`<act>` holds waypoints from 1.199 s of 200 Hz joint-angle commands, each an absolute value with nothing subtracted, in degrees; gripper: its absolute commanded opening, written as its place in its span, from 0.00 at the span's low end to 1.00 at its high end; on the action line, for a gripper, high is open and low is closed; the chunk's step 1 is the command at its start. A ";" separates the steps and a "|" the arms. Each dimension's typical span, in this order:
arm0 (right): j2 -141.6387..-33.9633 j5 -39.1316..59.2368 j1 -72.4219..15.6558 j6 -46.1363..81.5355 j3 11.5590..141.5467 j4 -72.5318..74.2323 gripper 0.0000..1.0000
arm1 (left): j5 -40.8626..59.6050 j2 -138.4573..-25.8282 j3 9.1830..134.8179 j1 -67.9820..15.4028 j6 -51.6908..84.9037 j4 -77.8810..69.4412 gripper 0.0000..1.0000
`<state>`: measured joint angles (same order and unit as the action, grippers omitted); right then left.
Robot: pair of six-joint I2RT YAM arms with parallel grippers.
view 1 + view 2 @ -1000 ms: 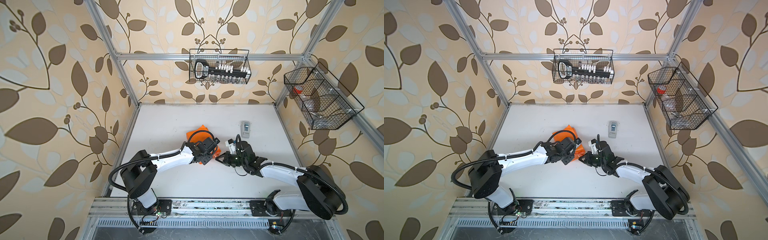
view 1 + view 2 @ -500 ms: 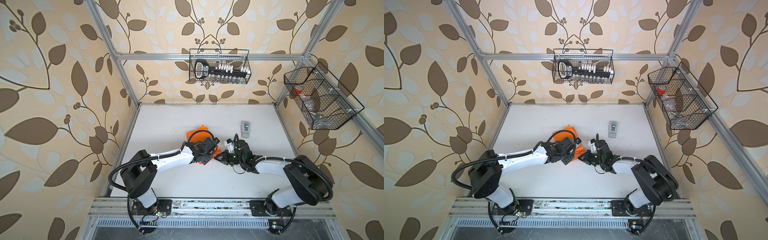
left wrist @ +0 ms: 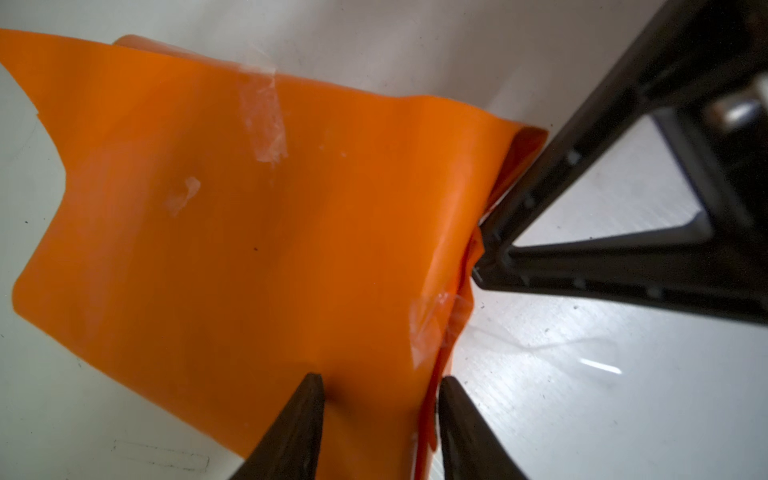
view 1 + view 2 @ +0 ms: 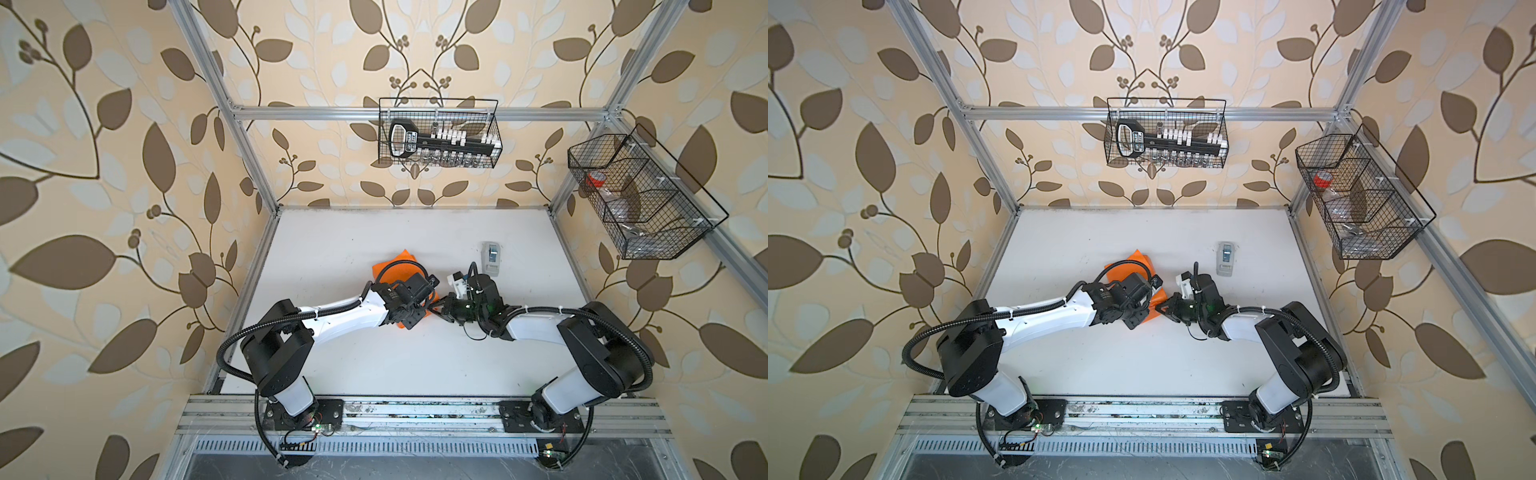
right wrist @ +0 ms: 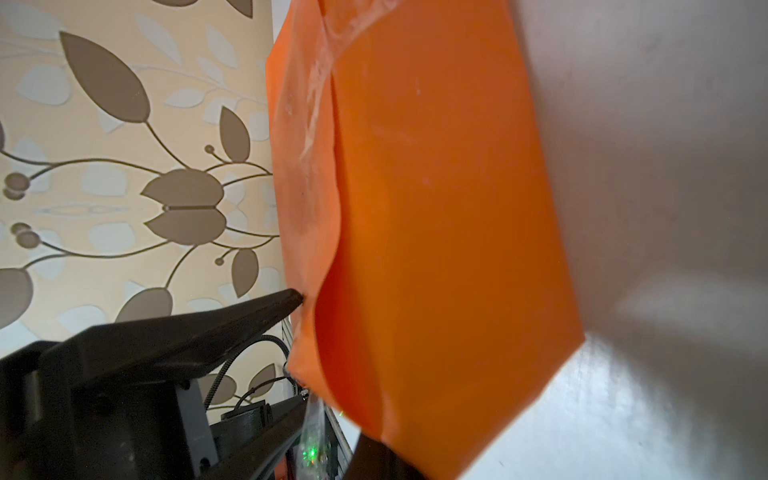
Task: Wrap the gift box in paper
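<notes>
The paper (image 4: 400,268) lies folded on the worktop (image 4: 374,365), left of the tape dispenser (image 4: 491,255) in both top views. The left gripper (image 3: 380,380) stands apart astride the paper's edge; the right gripper (image 3: 478,266), closed, touches that edge.

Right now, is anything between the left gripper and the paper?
Nothing visible. In the left wrist view the left gripper sits over the paper, fingers apart, straddling its edge. The right gripper, shut, has its tip against the paper's folded end, beside the left gripper and not in between.
</notes>
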<state>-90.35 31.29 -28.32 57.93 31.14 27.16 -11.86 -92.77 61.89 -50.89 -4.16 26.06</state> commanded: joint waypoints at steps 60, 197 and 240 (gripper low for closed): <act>-91.93 32.00 -27.68 58.75 33.25 29.62 0.00 | -8.00 -87.37 65.20 -50.19 -3.96 36.90 0.61; -94.38 32.61 -25.75 59.04 35.53 30.15 0.00 | -4.01 -95.97 77.13 -49.54 -7.57 37.22 0.58; -95.71 33.46 -24.49 60.02 35.38 32.20 0.00 | 2.60 -100.01 79.25 -45.57 -4.54 35.48 0.52</act>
<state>-94.06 32.14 -25.28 58.72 34.28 29.82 -2.33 -99.29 76.86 -47.90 -5.69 35.92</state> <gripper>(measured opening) 0.047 0.529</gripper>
